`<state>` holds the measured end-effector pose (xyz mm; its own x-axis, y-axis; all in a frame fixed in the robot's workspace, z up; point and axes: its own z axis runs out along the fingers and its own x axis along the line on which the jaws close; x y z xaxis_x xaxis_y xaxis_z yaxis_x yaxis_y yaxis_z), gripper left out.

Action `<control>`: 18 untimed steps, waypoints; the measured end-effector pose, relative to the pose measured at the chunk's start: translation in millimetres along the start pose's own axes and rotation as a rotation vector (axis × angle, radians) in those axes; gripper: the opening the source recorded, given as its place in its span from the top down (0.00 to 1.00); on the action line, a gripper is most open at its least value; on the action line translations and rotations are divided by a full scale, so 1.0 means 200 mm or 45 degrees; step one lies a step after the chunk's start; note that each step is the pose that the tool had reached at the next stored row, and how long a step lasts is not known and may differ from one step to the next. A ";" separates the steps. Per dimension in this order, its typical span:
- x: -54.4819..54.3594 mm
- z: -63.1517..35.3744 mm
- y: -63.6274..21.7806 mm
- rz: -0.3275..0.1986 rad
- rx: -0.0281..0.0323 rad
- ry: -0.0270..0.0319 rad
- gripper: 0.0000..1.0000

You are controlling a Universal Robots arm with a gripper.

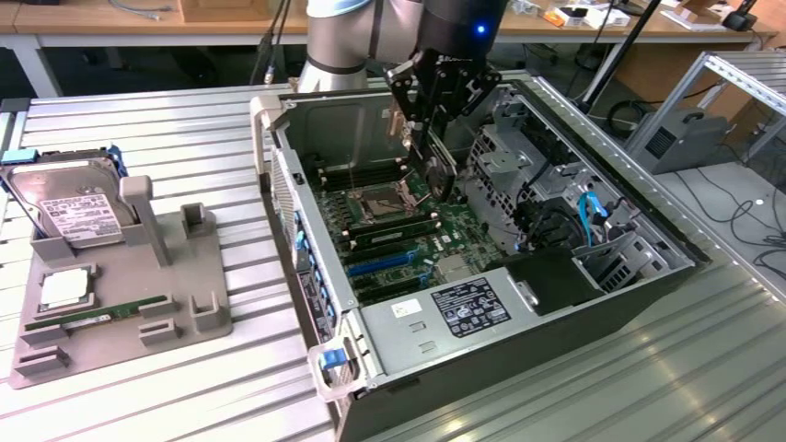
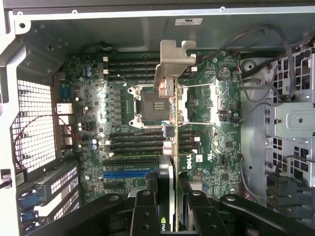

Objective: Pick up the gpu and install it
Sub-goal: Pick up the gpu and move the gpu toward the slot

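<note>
Pinches gpu (image 2: 170, 147) in tool (image 2: 170, 199), a finger (image 2: 145, 209) pressed on each flat face, so card hangs edge-on and cannot twist. Grips the end away from bracket (image 2: 174, 61), probably to keep bracket and connector edge free of the fingers.

Hovers inside case (image 1: 540, 304), above motherboard (image 1: 399, 244), touching no slot as far as can be told. Notes case laid on its side, open face up: gives straight reach from above.

In wrist view, shows card edge crossing cpu socket (image 2: 155, 105), with blue slot (image 2: 129, 173) off to one side, closer to the fingers and apart from card.

Leaves hard drive (image 1: 76, 214) and RAM stick (image 1: 98, 315) slotted in grey holder (image 1: 184, 313) on counter (image 1: 590, 396), at exterior view's left, well apart from case. Holder's slots seem meant to present parts on edge for an easy grasp.

Reads as pickup done, seating not done.
</note>
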<state>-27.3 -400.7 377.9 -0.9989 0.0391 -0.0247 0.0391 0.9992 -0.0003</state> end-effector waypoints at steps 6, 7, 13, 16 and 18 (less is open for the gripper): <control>0.00 0.025 0.000 0.000 0.0023 -0.0001 0.73; 0.00 0.027 0.000 0.000 0.0024 -0.0001 0.73; 0.00 0.027 0.000 0.000 0.0023 -0.0001 0.73; 0.00 0.027 0.000 0.000 0.0022 -0.0001 0.73; 0.00 0.027 0.000 0.000 0.0022 -0.0001 0.73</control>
<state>-26.2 -400.7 372.5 -0.9989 0.0390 -0.0248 0.0391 0.9992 -0.0021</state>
